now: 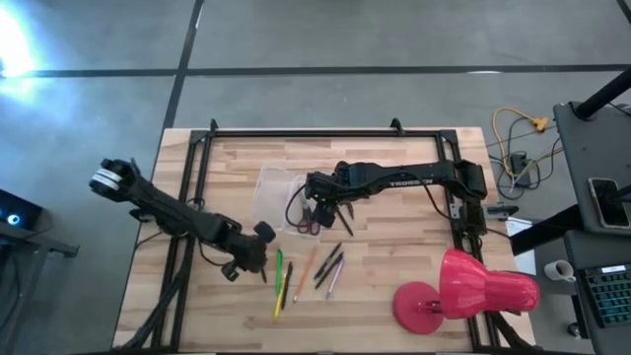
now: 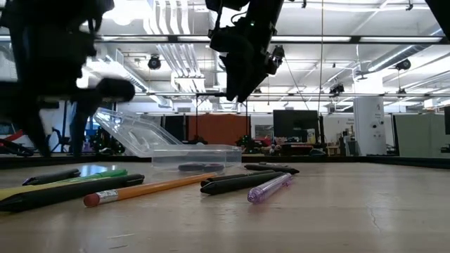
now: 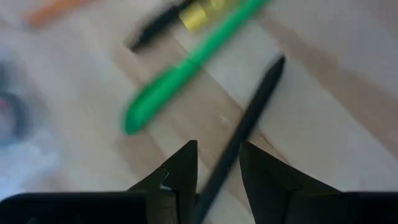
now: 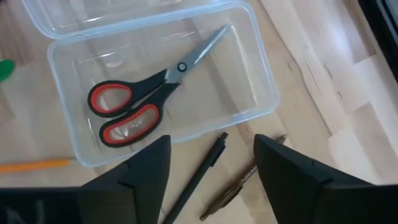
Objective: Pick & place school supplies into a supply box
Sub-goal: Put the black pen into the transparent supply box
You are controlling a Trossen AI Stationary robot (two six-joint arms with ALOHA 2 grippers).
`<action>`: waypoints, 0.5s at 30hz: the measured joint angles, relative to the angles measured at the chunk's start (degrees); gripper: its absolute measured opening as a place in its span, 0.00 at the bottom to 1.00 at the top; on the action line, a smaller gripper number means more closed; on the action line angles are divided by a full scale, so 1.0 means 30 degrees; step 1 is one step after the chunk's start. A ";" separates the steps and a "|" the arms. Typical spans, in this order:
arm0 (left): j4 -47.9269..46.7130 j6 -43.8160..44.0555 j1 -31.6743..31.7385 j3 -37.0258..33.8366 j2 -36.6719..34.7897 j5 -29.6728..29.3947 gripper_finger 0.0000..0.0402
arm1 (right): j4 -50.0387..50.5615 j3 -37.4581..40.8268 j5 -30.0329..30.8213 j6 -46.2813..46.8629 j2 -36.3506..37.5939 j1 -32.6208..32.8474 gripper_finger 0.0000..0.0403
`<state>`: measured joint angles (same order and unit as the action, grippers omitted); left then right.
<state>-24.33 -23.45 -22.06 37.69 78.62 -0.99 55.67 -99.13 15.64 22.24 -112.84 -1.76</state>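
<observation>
The clear supply box [image 1: 279,195] [image 4: 261,93] lies on the table with its lid open. The red-handled scissors [image 4: 140,102] [image 1: 307,223] lie flat inside it. My right gripper [image 4: 211,168] [image 1: 317,204] hovers open above the box's edge and touches nothing. My left gripper [image 3: 217,180] [image 1: 258,258] is near the table's front left, part open above a black pen [image 3: 249,112]. A green pen [image 3: 186,68] [image 1: 279,264], a yellow pen [image 1: 278,302], an orange pencil [image 1: 305,268], dark pens [image 1: 328,264] and a purple pen [image 2: 269,188] lie on the wood. My left gripper has the black pen below its two fingers [image 3: 180,177], which are over the pen near one end [image 3: 219,168]. The rest of the pen runs out ahead of the fingers, and its far end [image 3: 277,65] is on the table beside the green pen.
A big red lamp [image 1: 463,288] stands at the table's front right. A black pen [image 4: 199,174] and a brown pencil [image 4: 239,183] lie just outside the box under my right gripper. A black frame [image 1: 325,131] borders the table.
</observation>
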 joint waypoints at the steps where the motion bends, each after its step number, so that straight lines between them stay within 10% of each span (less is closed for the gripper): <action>1: -0.0097 -0.0253 0.0009 -0.0014 0.0446 0.0195 0.26 | 0.0036 0.0000 -0.0005 -0.0007 0.0000 0.0000 0.57; 9: -0.0060 -0.1411 0.0257 0.0034 0.2895 0.1047 0.25 | 0.0767 0.0000 0.0509 -0.0343 0.0014 -0.0007 0.59; 15: -0.0851 -0.1811 0.0757 0.0630 0.3790 0.2617 0.06 | 0.2141 0.0000 0.1431 -0.0678 0.0022 -0.0001 0.54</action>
<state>-26.88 -28.88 -19.80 39.58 89.99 6.86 62.09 -99.13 19.93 20.21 -112.77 -1.76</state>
